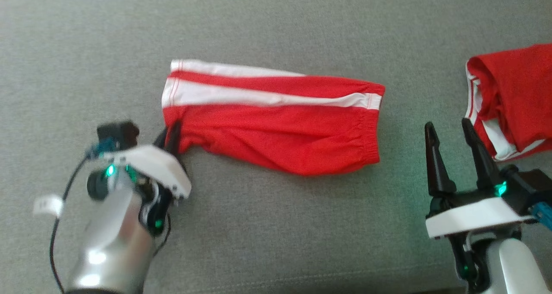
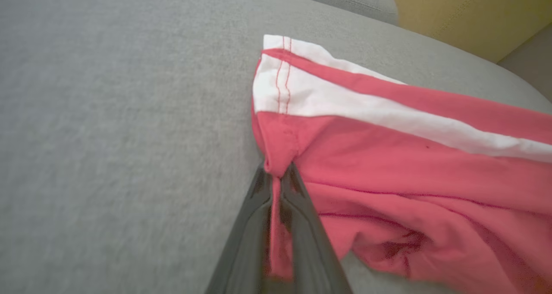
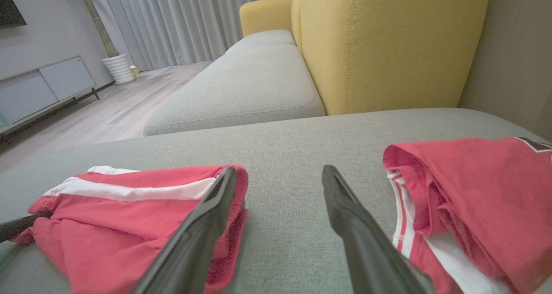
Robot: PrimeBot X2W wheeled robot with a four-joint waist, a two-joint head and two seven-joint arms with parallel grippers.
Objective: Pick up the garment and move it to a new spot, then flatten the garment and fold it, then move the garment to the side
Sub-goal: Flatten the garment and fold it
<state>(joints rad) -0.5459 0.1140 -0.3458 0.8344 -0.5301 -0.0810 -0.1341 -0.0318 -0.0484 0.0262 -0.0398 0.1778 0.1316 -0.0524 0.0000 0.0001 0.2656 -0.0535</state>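
Left gripper [image 2: 278, 175] is squeezed tight on a corner of the red cloth shorts with white stripes [image 1: 276, 121], right gripper [image 1: 447, 125] has its fingers spread apart, so next I should let go of the shorts.

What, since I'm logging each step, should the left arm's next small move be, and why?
Probably open the left gripper, letting go of the hem: it is shut on a hem corner of the red shorts, which lie flat, and the right gripper is open.
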